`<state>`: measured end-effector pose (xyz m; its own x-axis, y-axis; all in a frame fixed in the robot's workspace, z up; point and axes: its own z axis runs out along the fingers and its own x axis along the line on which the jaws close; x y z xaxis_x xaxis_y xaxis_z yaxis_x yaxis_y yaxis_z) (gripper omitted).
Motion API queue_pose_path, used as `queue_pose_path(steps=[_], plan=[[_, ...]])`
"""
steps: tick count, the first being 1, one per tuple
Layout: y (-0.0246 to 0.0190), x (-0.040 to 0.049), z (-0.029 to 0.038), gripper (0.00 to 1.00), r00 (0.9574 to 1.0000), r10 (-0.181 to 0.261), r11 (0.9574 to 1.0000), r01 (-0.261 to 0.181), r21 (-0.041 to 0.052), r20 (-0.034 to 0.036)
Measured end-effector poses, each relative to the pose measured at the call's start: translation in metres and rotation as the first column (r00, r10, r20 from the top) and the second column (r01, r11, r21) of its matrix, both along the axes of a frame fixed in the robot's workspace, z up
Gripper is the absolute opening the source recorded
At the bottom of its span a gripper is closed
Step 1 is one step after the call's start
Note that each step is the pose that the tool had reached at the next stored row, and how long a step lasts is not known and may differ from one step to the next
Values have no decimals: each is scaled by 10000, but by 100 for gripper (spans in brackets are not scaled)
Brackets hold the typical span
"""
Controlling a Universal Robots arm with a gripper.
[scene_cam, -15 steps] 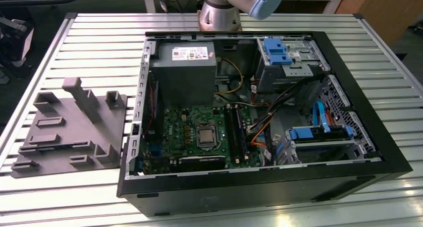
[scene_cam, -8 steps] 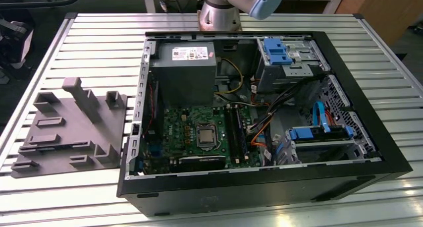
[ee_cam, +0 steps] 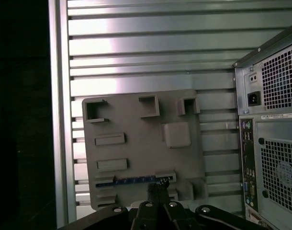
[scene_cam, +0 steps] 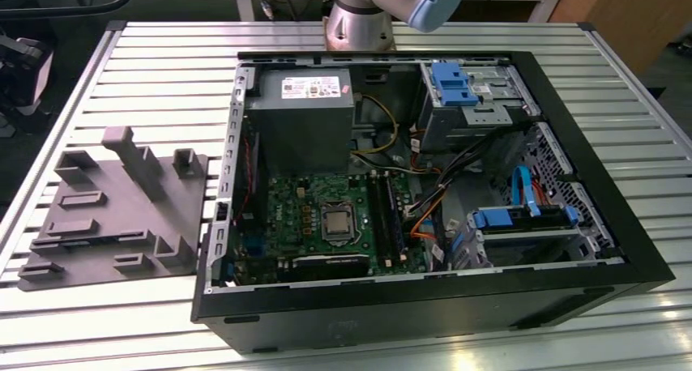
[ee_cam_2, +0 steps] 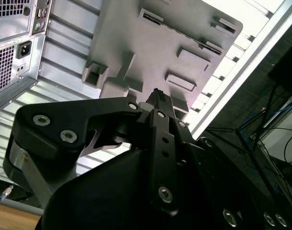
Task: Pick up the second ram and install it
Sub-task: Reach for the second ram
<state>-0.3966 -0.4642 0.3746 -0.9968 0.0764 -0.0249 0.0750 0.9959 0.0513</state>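
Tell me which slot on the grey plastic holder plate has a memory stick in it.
The long slot nearest the black gripper in the first wrist view: a thin blue-edged stick lies in it, while other recesses in the grey plate look bare.

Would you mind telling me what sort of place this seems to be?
Probably a robotics lab bench for computer assembly: an open computer case lies on a slatted metal table, a grey parts holder sits beside it, and a robot arm rises at the table's edge.
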Motion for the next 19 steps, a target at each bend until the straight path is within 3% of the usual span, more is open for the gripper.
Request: queue_pose_path(steps=[19], plan=[[-78, -3, -27, 11, 10000, 0, 10000, 0, 0, 0]])
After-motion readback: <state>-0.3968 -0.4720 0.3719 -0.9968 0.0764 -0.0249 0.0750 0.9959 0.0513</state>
